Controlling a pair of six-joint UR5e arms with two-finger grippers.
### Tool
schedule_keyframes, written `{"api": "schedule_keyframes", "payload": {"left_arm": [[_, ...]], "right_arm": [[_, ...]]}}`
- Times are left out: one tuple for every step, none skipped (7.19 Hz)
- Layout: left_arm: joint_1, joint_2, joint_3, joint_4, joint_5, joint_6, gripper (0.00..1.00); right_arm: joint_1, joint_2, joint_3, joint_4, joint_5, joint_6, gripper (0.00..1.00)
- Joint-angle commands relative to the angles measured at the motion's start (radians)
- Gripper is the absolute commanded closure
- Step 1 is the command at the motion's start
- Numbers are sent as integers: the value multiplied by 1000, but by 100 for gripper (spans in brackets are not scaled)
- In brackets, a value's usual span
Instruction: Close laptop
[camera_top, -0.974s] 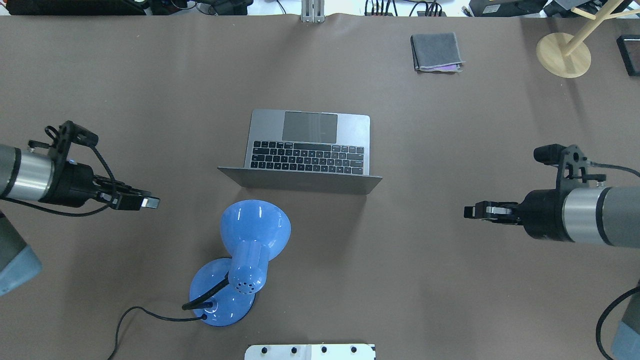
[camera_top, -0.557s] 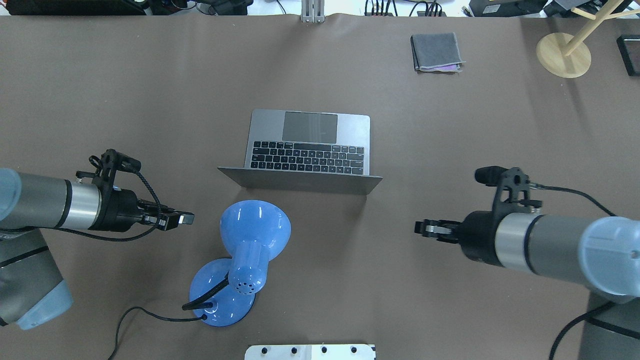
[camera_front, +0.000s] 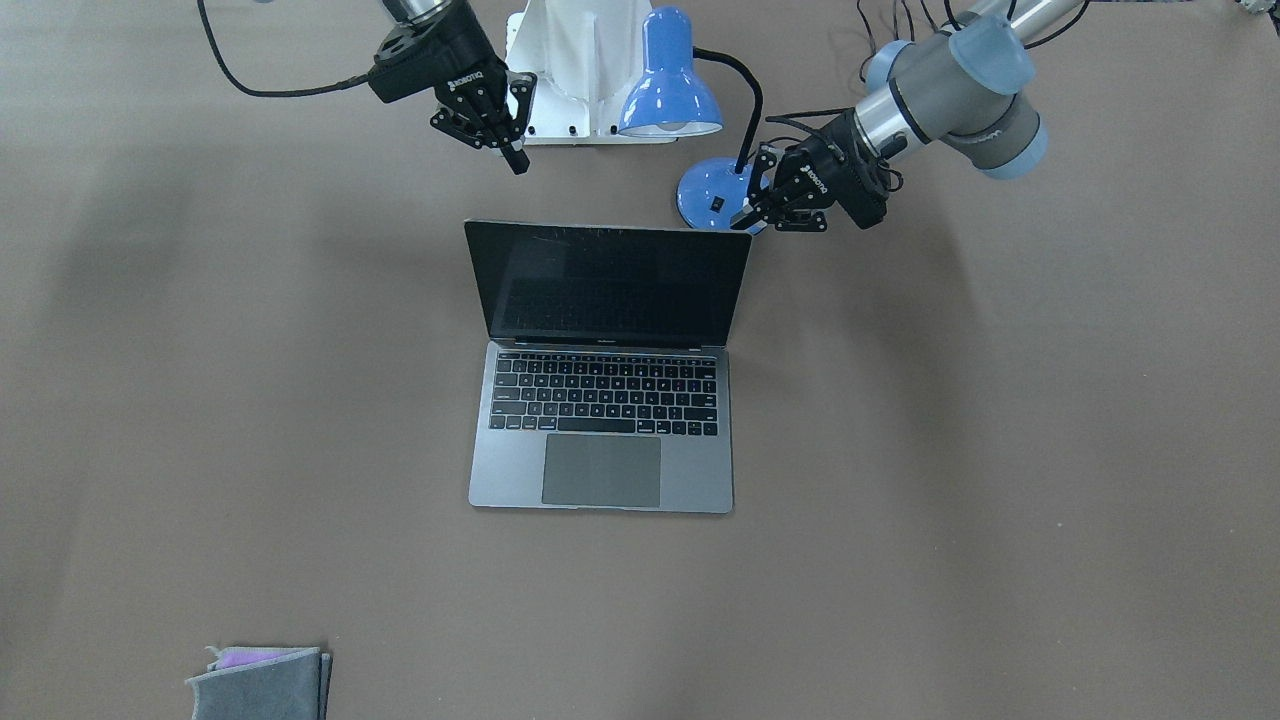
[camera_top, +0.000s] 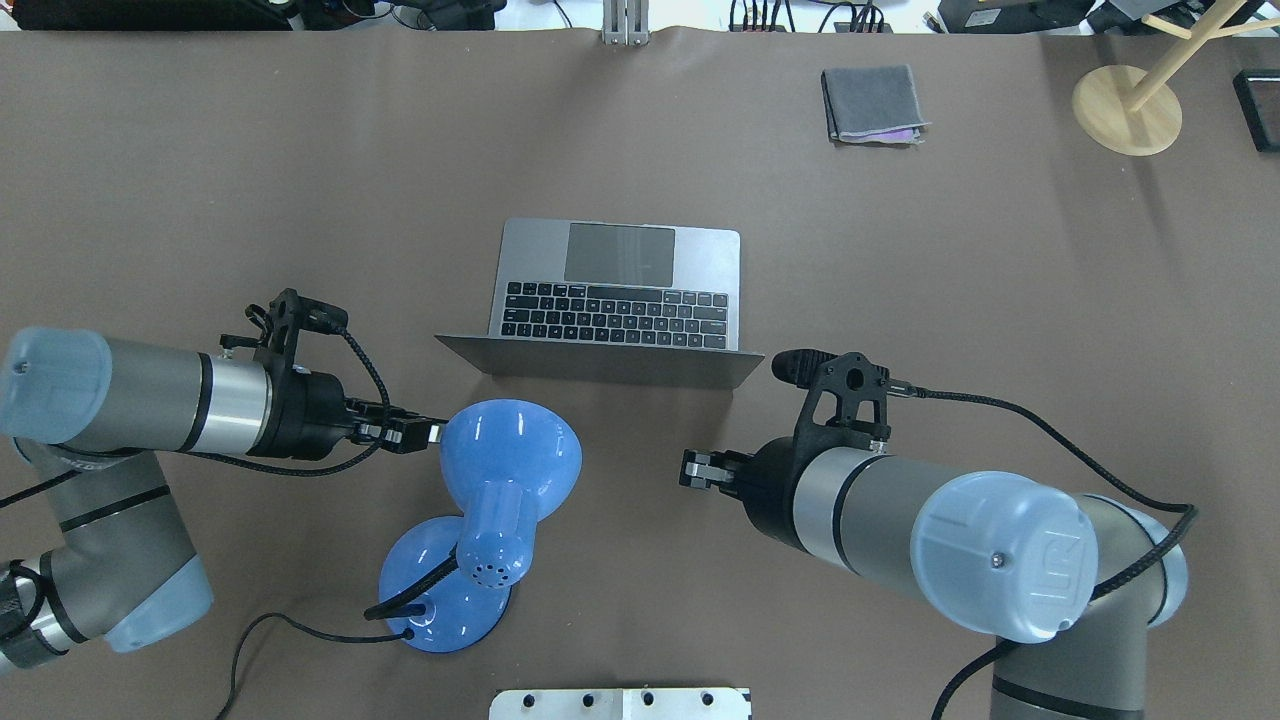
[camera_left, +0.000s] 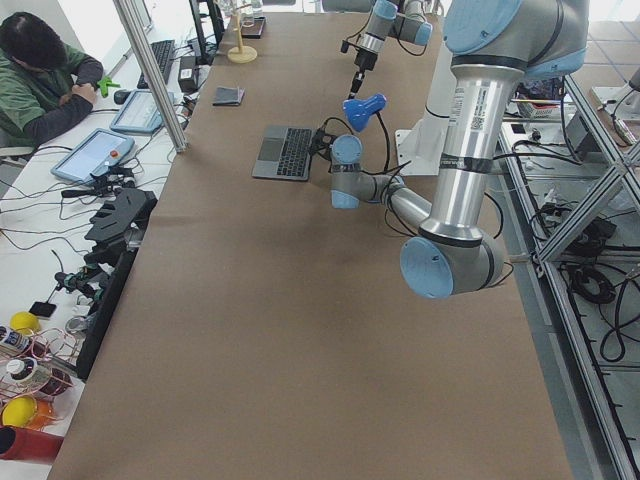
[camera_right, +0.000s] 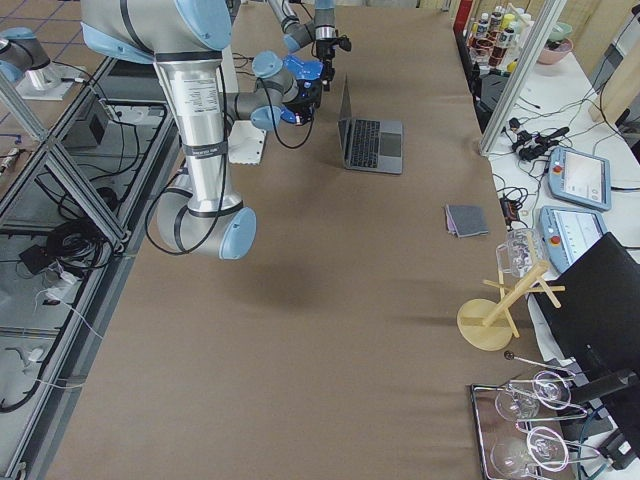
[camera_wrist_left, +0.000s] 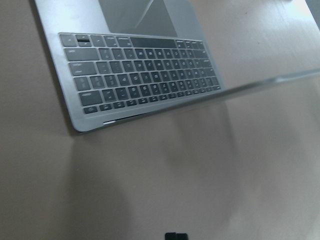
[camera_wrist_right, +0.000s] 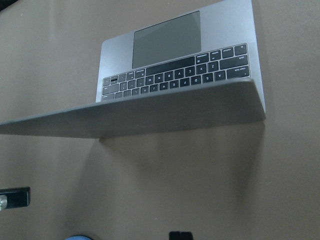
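The laptop (camera_top: 617, 290) stands open in the middle of the table, its grey lid (camera_top: 600, 362) raised towards the robot and its black screen (camera_front: 610, 285) facing away. Its keyboard also shows in the left wrist view (camera_wrist_left: 140, 75) and the right wrist view (camera_wrist_right: 175, 50). My left gripper (camera_top: 432, 432) is shut and empty, behind the lid's left corner, close beside the lamp shade. In the front-facing view it (camera_front: 746, 222) is by the lid's top corner. My right gripper (camera_top: 693, 468) is shut and empty, behind the lid's right part, and is apart from it (camera_front: 515, 158).
A blue desk lamp (camera_top: 510, 455) with a black cord stands behind the lid between the grippers. A folded grey cloth (camera_top: 873, 103) lies at the far right. A wooden stand (camera_top: 1127, 108) is at the far right corner. The robot's white base plate (camera_top: 620, 703) is at the near edge.
Both arms have swung inward behind the laptop lid: the left gripper moved right up to the lamp shade, the right gripper moved left and nearer the robot. The laptop has not moved.
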Motion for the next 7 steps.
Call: {"api": "schedule_keyframes", "payload": {"left_arm": [[1,-42,6,7,-3,-18,100],[1,-46,4,9,-6,-24,100],[-1,-46,3,9,-5,-23,100],[-5,-46,1,9,-2,-23,100],[-18,-46,-2,9,-2,-23,100],[-44,-46,0,11,-2,-23,100],[-61,-46,0,11,-2,-23,100]], "right_arm": [[10,19,-36,-5,-23,-1,100],[32,19,-53,-19,-24,-3,100],[49,25,-55,-76,-24,-4,100],[61,35,-56,-122,-22,-6,100],[75,42,-56,-137,-22,-9,100],[96,46,-56,-138,-19,-15,100],[111,46,-58,-138,-16,-17,100]]}}
